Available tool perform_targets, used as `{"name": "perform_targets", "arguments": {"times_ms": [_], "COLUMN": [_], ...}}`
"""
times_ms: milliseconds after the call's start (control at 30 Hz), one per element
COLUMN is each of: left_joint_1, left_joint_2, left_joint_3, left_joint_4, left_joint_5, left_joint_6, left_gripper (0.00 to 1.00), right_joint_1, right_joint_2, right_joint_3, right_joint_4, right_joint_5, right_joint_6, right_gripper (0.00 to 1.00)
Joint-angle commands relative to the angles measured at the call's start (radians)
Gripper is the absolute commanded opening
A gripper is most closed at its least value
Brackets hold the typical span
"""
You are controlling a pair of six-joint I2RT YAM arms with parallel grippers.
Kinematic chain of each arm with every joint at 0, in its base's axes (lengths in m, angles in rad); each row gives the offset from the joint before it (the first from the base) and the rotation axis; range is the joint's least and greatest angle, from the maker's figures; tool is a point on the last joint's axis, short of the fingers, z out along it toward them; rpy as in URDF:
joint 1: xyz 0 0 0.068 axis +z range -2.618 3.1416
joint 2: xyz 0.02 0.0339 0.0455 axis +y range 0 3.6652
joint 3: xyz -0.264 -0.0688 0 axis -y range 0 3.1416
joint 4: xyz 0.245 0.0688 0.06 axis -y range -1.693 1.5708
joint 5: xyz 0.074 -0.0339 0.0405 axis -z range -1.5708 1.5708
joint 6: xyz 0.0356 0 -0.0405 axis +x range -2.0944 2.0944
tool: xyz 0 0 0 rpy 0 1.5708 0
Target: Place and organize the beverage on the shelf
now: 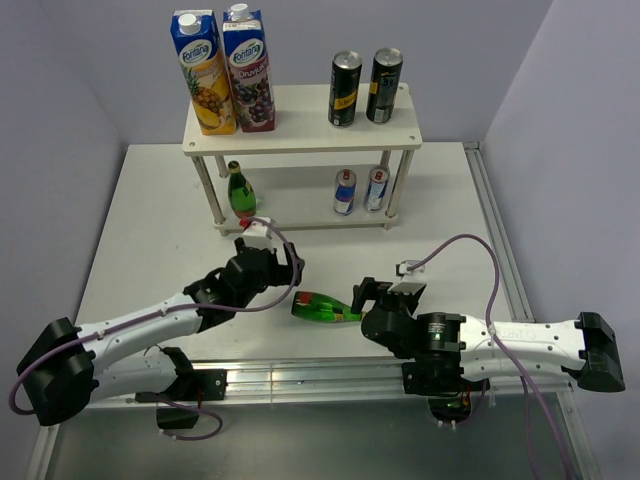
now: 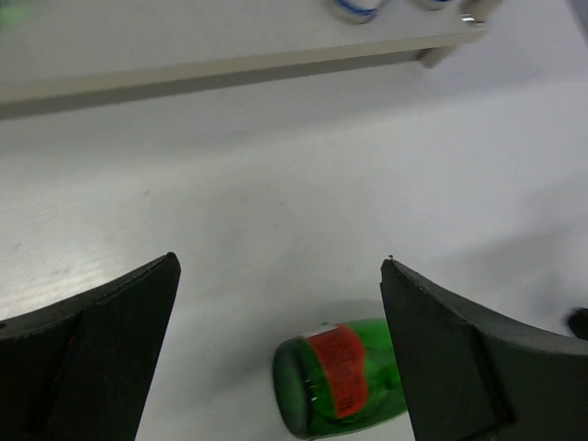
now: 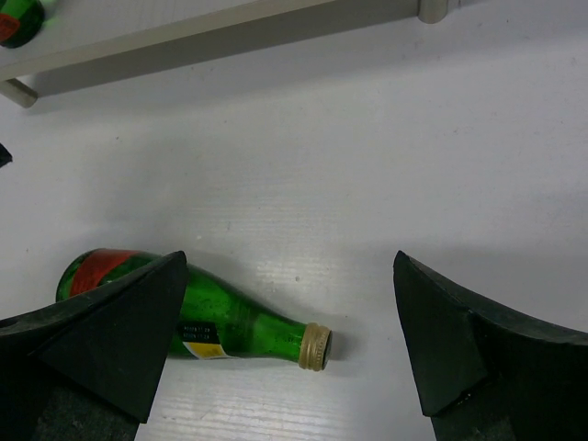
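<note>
A green glass bottle with a gold cap lies on its side on the table between my two grippers. My left gripper is open just left of its base; in the left wrist view the bottle's base shows low between the open fingers. My right gripper is open by the neck; the bottle lies partly behind its left finger, and the gripper holds nothing. The white shelf carries two black-and-yellow cans on top. Below stand another green bottle and two silver-blue cans.
Two tall juice cartons stand on the left of the shelf's top board. The lower board's front edge runs across the far side of both wrist views. Grey walls close in the table at the back and sides.
</note>
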Motion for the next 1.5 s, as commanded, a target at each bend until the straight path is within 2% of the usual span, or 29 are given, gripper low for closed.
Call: {"name": "perform_targets", "arguments": {"times_ms": [0, 133, 333, 500, 667, 800, 933, 1133, 1300, 1400, 1467], "left_joint_1": [-0.005, -0.023, -0.078, -0.187, -0.242, -0.252, -0.25, -0.248, -0.252, -0.252, -0.252], "left_joint_2": [0.016, 0.06, 0.051, 0.114, 0.221, 0.304, 0.46, 0.548, 0.489, 0.314, 0.26], "left_joint_3": [0.129, 0.237, 0.274, 0.309, 0.306, 0.312, 0.344, 0.398, 0.436, 0.42, 0.433], "left_joint_4": [-0.015, -0.098, -0.219, -0.324, -0.342, -0.353, -0.334, -0.328, -0.35, -0.33, -0.345], "left_joint_5": [0.222, 0.396, 0.491, 0.393, 0.348, 0.256, 0.144, 0.106, 0.078, 0.104, 0.084], "left_joint_6": [0.151, 0.277, 0.277, 0.279, 0.263, 0.263, 0.303, 0.346, 0.325, 0.294, 0.262], "left_gripper": [0.98, 0.97, 0.98, 0.98, 0.97, 0.96, 0.95, 0.93, 0.93, 0.95, 0.96], "right_joint_1": [0.006, 0.007, 0.007, 0.007, 0.006, 0.007, 0.006, 0.007, 0.006, 0.006, 0.006], "right_joint_2": [0.005, 0.002, 0.008, -0.018, -0.037, -0.057, -0.063, -0.069, -0.072, -0.067, -0.064], "right_joint_3": [0.017, 0.006, 0.003, -0.007, -0.015, -0.024, -0.032, -0.033, -0.035, -0.032, -0.032], "right_joint_4": [0.025, 0.041, 0.038, 0.047, 0.039, 0.045, 0.058, 0.051, 0.053, 0.053, 0.058], "right_joint_5": [0.026, 0.022, 0.02, 0.017, 0.022, 0.019, 0.016, 0.016, 0.014, 0.016, 0.016], "right_joint_6": [0.013, 0.016, 0.028, 0.02, 0.034, 0.029, 0.025, 0.029, 0.029, 0.029, 0.025], "right_gripper": [1.0, 1.0, 1.0, 1.0, 1.0, 1.0, 1.0, 1.0, 1.0, 1.0, 1.0]}}
